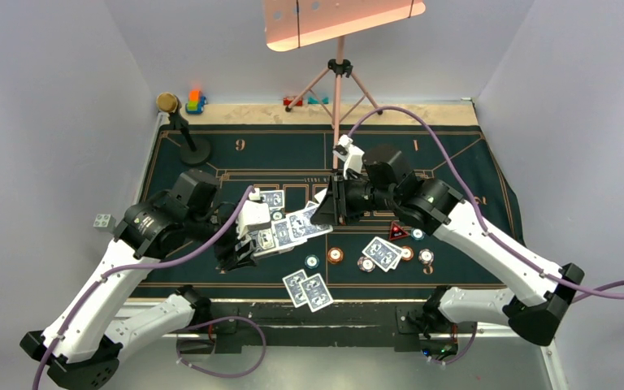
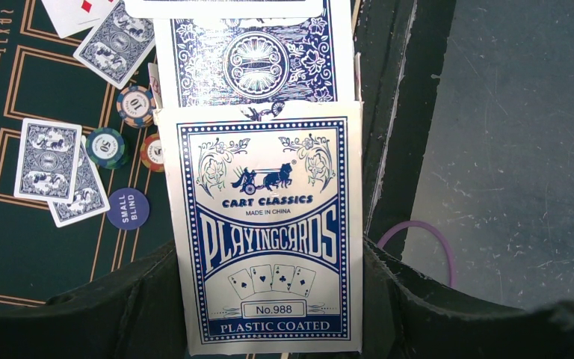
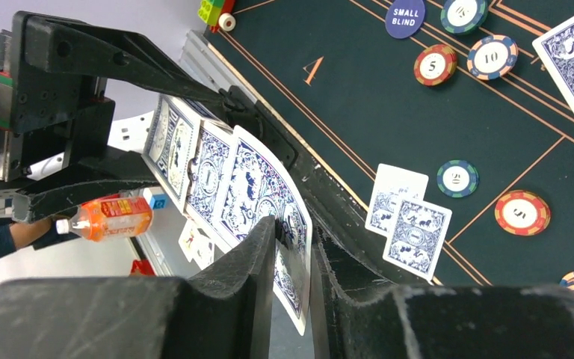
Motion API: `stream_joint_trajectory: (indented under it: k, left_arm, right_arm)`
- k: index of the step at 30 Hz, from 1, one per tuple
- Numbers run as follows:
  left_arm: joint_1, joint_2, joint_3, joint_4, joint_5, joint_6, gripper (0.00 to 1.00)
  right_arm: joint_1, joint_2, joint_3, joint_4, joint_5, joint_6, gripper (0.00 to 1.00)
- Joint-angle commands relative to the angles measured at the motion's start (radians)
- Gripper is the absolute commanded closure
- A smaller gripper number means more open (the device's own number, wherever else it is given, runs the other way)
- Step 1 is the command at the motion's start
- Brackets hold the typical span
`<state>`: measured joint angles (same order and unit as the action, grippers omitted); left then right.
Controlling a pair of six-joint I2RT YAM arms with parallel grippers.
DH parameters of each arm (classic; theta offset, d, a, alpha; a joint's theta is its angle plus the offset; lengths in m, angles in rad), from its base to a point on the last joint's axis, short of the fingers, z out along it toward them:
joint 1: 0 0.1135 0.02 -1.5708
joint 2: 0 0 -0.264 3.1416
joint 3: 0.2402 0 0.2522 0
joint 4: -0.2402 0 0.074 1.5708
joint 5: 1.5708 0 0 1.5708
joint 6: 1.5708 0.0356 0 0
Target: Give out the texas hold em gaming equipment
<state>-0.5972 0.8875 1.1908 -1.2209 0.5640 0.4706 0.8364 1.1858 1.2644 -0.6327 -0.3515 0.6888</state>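
My left gripper [image 1: 242, 244] is shut on a blue-and-white playing card box [image 2: 269, 232], and blue-backed cards [image 1: 296, 226] fan out of its top. My right gripper [image 3: 293, 239] reaches in from the right; its jaws are closing on the outermost fanned card [image 3: 258, 187]. Pairs of face-down cards lie on the dark felt [image 1: 307, 289] [image 1: 383, 253] [image 1: 272, 199]. Between the pairs sit a teal chip [image 1: 312, 262], an orange chip [image 1: 336, 255] and pinkish-white chips [image 1: 426, 257]. A dark blue "small blind" disc [image 2: 128, 209] and a red-black triangular marker [image 1: 397, 231] lie there too.
A gold-topped black stand [image 1: 180, 122] rises at the mat's far left corner, with bright toy blocks [image 1: 195, 101] behind it. A pink tripod [image 1: 339, 81] straddles the far edge. A white block [image 1: 101, 220] lies off the mat's left side.
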Motion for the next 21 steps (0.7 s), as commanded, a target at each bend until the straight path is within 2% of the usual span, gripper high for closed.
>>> stream_joint_trajectory:
  k: [1, 6, 12, 21]
  left_arm:
    - [-0.002, -0.015, 0.022, 0.029, 0.030, -0.015, 0.67]
    - [-0.002, -0.011, 0.021, 0.034, 0.034, -0.021, 0.67]
    - [-0.002, -0.009, 0.014, 0.030, 0.034, -0.015, 0.67]
    - [-0.002, -0.008, 0.015, 0.030, 0.032, -0.013, 0.67]
  right_arm:
    - [-0.006, -0.031, 0.052, -0.020, 0.031, -0.042, 0.78]
    - [-0.007, -0.049, 0.049, -0.020, 0.032, -0.039, 0.84]
    - [-0.043, -0.095, 0.050, -0.032, 0.040, -0.029, 0.99]
    - [-0.127, -0.141, 0.000, 0.022, -0.073, -0.002, 1.00]
